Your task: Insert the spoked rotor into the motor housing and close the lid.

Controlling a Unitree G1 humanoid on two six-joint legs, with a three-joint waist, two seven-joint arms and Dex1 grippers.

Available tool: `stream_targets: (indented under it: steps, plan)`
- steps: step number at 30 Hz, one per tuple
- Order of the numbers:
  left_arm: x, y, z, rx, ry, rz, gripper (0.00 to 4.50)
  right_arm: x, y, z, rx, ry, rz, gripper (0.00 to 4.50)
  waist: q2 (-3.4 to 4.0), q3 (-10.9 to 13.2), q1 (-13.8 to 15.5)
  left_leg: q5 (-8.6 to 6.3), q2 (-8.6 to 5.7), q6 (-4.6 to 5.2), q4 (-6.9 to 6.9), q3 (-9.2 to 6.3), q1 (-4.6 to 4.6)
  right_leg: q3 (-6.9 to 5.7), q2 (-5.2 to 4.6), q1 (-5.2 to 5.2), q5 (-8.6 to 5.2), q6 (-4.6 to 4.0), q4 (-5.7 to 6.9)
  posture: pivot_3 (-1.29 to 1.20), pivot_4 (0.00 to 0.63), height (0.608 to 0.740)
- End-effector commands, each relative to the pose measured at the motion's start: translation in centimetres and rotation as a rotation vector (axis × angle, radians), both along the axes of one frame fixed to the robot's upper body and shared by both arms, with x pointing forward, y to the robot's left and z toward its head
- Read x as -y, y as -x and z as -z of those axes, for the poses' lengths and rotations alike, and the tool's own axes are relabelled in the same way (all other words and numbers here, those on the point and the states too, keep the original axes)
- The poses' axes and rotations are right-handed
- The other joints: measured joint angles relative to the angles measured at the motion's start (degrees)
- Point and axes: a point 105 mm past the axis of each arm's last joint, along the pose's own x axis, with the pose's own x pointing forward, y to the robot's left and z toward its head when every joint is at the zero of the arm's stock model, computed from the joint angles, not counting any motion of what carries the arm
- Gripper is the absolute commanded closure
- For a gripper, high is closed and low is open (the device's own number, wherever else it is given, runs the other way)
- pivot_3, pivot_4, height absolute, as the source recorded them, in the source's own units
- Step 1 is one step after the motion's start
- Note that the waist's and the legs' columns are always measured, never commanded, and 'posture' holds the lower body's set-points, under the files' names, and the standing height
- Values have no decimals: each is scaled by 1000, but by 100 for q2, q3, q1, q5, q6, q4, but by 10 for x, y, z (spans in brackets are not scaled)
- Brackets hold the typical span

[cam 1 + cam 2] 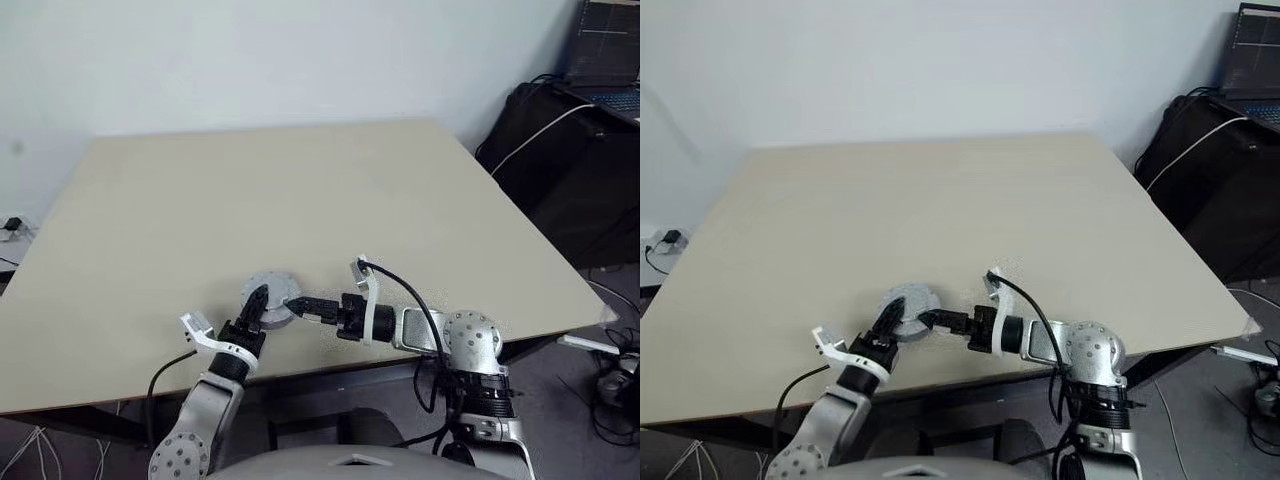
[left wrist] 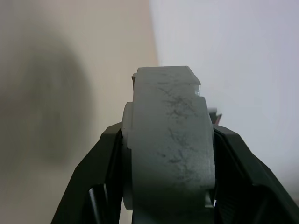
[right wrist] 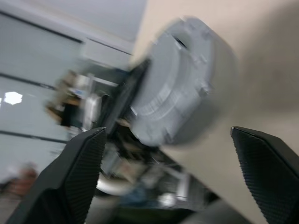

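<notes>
Gripping one motor housing (image 1: pixel 272 296), left pincer (image 1: pixel 262 304) clamps; right pincer (image 3: pixel 173 177) apart.

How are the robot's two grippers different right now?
The left gripper is shut on the gray motor housing, a finger on either side; the right gripper stands wide open and holds nothing. The left gripper reaches forward over the table edge; the right gripper points sideways toward the housing. Both have two black fingers.

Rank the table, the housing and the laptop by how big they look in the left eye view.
1. Table, by far the largest.
2. Laptop, cut off by the picture's edge and farther away, so its apparent size is unsure.
3. Housing, looks about the same size as the laptop; I won't rank those two firmly.
</notes>
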Motion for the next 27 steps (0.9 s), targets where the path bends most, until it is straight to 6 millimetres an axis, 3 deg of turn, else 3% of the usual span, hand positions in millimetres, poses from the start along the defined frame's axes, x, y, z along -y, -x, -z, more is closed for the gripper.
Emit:
stream_targets:
  steps: [1, 5, 11, 16, 27]
  plan:
    - [-10, -25, -33, 139, 60, -102, 2360, 0, -2, -9, 150, 43, 2, 0, -2, -3, 8, 3, -1, 0, 2, 2, 1, -2, 1, 4, 2, -1, 0, 0, 0, 740]
    - [-33, -54, -26, 138, 10, -170, 2360, 6, -9, -1, 387, 218, 51, 0, -7, -6, 29, 3, -5, 0, 8, 3, 32, -3, 2, 47, 6, 1, -13, 0, 0, 740]
    - [-49, -87, -21, 142, -30, -223, 2360, 13, -19, 4, 611, 343, 124, 0, -39, -8, 32, 3, -7, 0, 21, -1, 45, -3, 3, 68, 8, 5, -9, 0, 0, 740]
    - [-60, -110, -10, 107, -56, -265, 2360, 25, -26, 20, 691, 464, 165, 0, -65, -15, 59, 3, -8, 0, 25, -1, 46, -3, 4, 72, 11, 7, -10, 0, 0, 740]
    - [-101, -134, 16, -57, -149, -394, 2360, 29, -21, 35, 624, 480, 180, 0, -80, -8, 52, 2, -6, 1, 26, -1, 44, -3, 5, 71, 13, 7, -9, 0, 0, 740]
